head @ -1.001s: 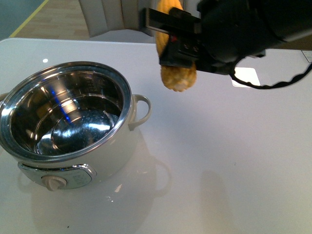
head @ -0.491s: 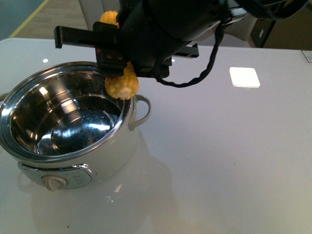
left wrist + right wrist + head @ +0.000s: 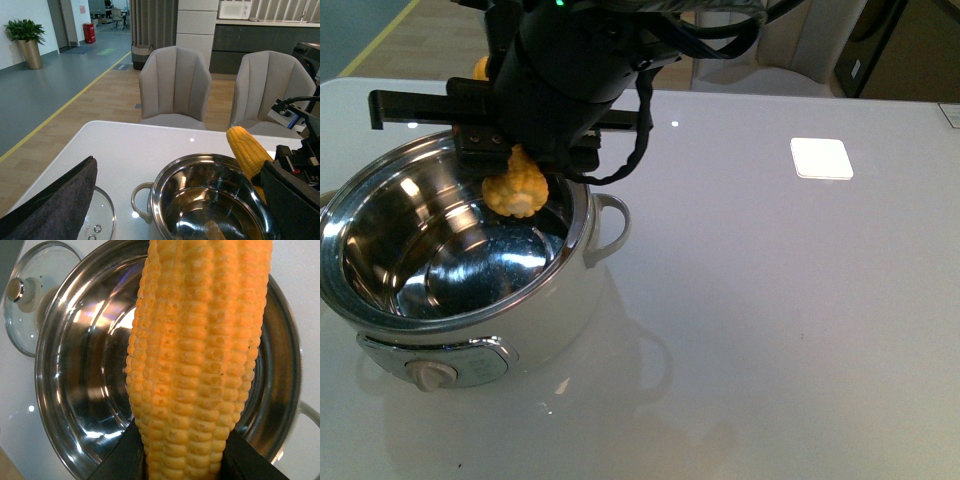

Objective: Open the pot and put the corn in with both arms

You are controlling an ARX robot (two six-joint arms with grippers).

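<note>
White desk [image 3: 770,300]: pot [image 3: 560,300] open, lid [image 3: 100,220] beside it. Right gripper [image 3: 515,150], jaws clamped on the corn [image 3: 517,185], holds it over the far rim, so only the release appears left. The left gripper [image 3: 52,202] jaws stand wide open.

You're in an office-like demo space, white table [image 3: 125,145], grey padded chairs [image 3: 174,85], microwave [image 3: 234,9] on a dark counter [image 3: 226,47], potted plant [image 3: 25,35], yellow floor line [image 3: 60,107].

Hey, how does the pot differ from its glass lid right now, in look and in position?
The pot is deep, cream outside and shiny steel inside; the lid is shallow clear glass with a knob. The pot stands open with the corn held over it; the lid lies knob-up on the table beside the pot. Both are round.
</note>
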